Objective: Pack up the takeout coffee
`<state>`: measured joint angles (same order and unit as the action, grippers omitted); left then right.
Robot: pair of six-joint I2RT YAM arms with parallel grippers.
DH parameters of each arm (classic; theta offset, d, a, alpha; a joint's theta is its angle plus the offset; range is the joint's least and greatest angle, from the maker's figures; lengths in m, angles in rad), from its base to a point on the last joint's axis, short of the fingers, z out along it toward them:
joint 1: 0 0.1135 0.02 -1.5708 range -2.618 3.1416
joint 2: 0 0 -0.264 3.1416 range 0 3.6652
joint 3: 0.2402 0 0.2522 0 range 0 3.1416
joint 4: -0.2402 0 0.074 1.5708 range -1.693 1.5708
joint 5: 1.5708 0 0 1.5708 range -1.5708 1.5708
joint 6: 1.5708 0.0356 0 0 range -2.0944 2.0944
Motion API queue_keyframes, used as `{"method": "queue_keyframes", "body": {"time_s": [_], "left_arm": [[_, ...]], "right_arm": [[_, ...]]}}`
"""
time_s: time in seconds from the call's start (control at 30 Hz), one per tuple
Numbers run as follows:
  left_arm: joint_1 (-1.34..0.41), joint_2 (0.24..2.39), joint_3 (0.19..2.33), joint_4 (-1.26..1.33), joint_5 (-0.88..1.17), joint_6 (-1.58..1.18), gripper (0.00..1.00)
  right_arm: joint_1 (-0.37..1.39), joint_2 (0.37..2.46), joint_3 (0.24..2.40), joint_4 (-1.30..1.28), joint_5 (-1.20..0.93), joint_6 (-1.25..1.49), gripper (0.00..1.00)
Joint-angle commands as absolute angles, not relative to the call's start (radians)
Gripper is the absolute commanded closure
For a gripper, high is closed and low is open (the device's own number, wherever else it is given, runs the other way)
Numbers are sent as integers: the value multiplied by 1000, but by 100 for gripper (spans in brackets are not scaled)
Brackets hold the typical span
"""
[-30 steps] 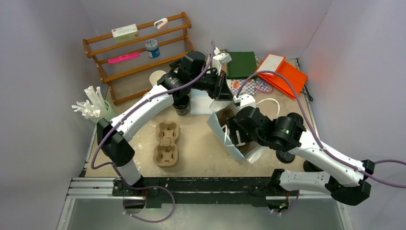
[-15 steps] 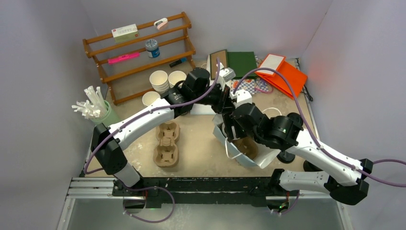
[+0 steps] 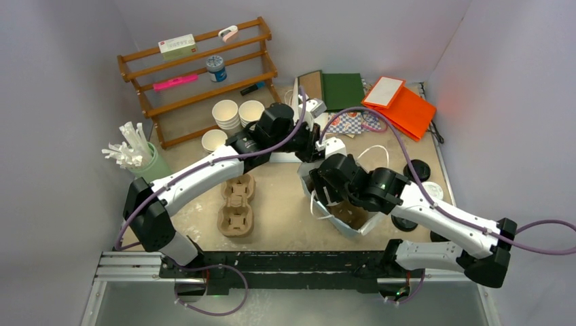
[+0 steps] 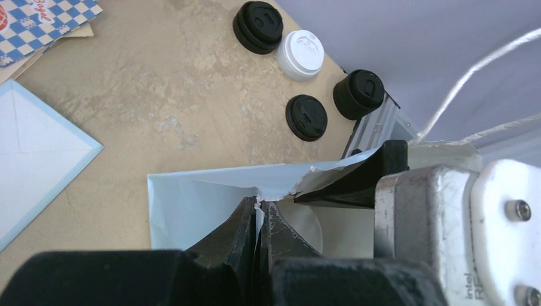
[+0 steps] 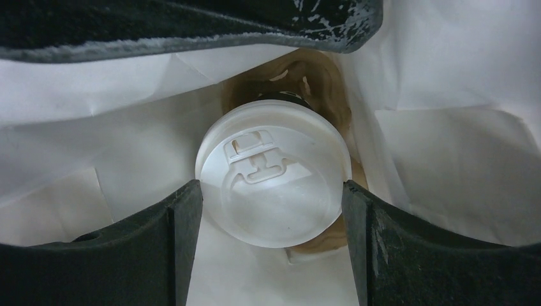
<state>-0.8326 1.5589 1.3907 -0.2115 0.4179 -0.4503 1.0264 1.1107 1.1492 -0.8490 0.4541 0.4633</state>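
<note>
The takeout coffee (image 5: pixel 274 172), a black cup with a round white lid, is inside the white paper bag (image 5: pixel 446 146), above a brown base. My right gripper (image 5: pixel 273 217) reaches down into the bag, its fingers (image 5: pixel 182 229) pressed against both sides of the lid. In the top view the right gripper (image 3: pixel 331 193) is in the bag (image 3: pixel 348 228) and hides the cup. My left gripper (image 4: pixel 261 210) is shut on the bag's torn top rim (image 4: pixel 191 197); it shows in the top view (image 3: pixel 309 151) at the bag's far edge.
A brown cup carrier (image 3: pixel 236 204) lies left of the bag. Lidless white cups (image 3: pixel 226 112), a straw holder (image 3: pixel 136 155) and a wooden rack (image 3: pixel 197 68) stand at back left. Loose black lids (image 4: pixel 258 25) and a white lid (image 4: pixel 300 54) lie to the right. An orange folder (image 3: pixel 401 105) lies at back right.
My left gripper has moved down a little, still pinching the bag's rim. The bag has gone from tilted to more upright, and my right gripper has gone deeper into it.
</note>
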Motion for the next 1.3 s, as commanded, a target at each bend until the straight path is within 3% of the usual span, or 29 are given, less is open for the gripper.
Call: {"method": "queue_keyframes", "body": {"time_s": [0.0, 0.47, 0.87, 1.27], "left_arm": [[-836, 1512, 1380, -156, 368, -423, 100], [-837, 1554, 1421, -203, 346, -367, 100], [-836, 1599, 1497, -306, 223, -358, 100], [-836, 1608, 1555, -398, 85, -333, 100]], "right_arm": [[1020, 1131, 1113, -774, 472, 438, 78], [953, 1159, 1017, -625, 453, 369, 79], [806, 1221, 1002, -612, 214, 296, 79], [758, 1313, 991, -592, 116, 272, 80]]}}
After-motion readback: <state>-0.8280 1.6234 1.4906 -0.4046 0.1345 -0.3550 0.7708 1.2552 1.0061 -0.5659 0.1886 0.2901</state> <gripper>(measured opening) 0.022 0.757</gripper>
